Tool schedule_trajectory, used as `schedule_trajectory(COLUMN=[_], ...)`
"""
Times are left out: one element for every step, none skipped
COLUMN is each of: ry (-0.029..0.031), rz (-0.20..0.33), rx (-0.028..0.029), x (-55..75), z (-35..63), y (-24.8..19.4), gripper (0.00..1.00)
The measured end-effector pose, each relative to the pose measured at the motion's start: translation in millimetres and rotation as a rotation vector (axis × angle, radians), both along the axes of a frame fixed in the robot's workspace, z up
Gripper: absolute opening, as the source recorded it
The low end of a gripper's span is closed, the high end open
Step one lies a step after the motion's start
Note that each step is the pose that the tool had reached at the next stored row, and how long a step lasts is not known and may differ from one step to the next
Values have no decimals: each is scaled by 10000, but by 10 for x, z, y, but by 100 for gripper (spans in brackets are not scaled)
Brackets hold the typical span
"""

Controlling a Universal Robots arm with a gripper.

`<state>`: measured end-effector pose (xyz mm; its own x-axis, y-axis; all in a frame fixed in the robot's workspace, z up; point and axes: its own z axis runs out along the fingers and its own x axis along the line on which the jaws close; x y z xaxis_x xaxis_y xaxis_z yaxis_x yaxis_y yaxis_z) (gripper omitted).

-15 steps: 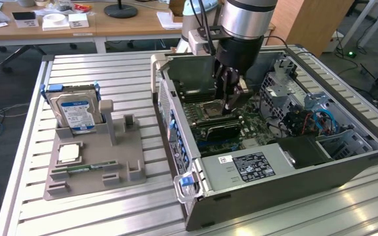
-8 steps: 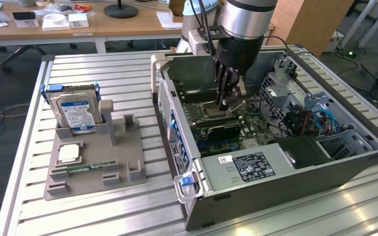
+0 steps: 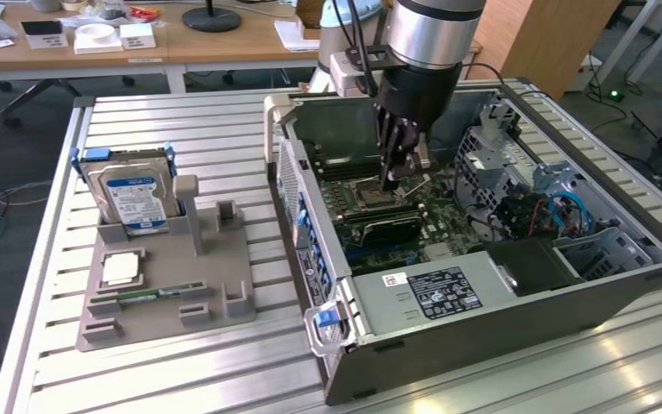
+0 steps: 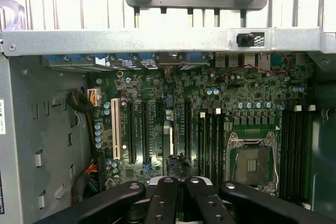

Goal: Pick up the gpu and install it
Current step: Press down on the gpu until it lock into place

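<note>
Gripper: the gripper (image 3: 398, 179) is hanging inside the open computer case (image 3: 607, 285), pointing straight down at the motherboard (image 3: 434, 220).
Fingers: they are pressing fully together with nothing showing between them; I judge this a pushing posture, not a grasp.
Gpu: the gpu (image 3: 377, 226) is standing on edge among the expansion slots, between the power supply (image 3: 446, 289) and the CPU socket (image 3: 371, 197). In the wrist view its thin top edge (image 4: 167, 145) is lying just ahead of the fingertips.
Contact: touching or apart, I cannot tell.
Seating: the card is sitting upright and low, probably in its slot.
Parts holder: the grey holder (image 3: 221, 297) beside the case is carrying the hard drive (image 3: 135, 198) and the RAM stick (image 3: 147, 293).
</note>
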<state>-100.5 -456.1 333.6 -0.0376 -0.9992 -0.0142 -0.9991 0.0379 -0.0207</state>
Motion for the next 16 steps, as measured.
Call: schedule_trajectory(ry=[0, 0, 1, 0, 0, 0, 0, 0, 0, 1, 0, 1, 0, 1, 1, 0], rz=[0, 0, 0, 0, 0, 0, 0, 0, 0, 0, 0, 0, 1, 2, 1, 1], rx=[0, 1, 0, 0, 0, 0, 1, 0, 1, 0, 0, 0, 0, -1, -1, 0], x=[0, 0, 0, 0, 0, 0, 0, 0, 0, 0, 0, 1, 4, 9, 17, 28], z=[0, 0, 0, 0, 0, -3, -9, -18, -30, -44, -56, -67, -75, -80, -83, -85], y=[0, 0, 0, 0, 0, 0, 0, 0, 0, 0, 0, 0, 0, 0, 0, 0], gripper=[11, 11, 11, 11, 11, 11, 11, 11, 11, 11, 11, 11, 11, 11, 11, 11])
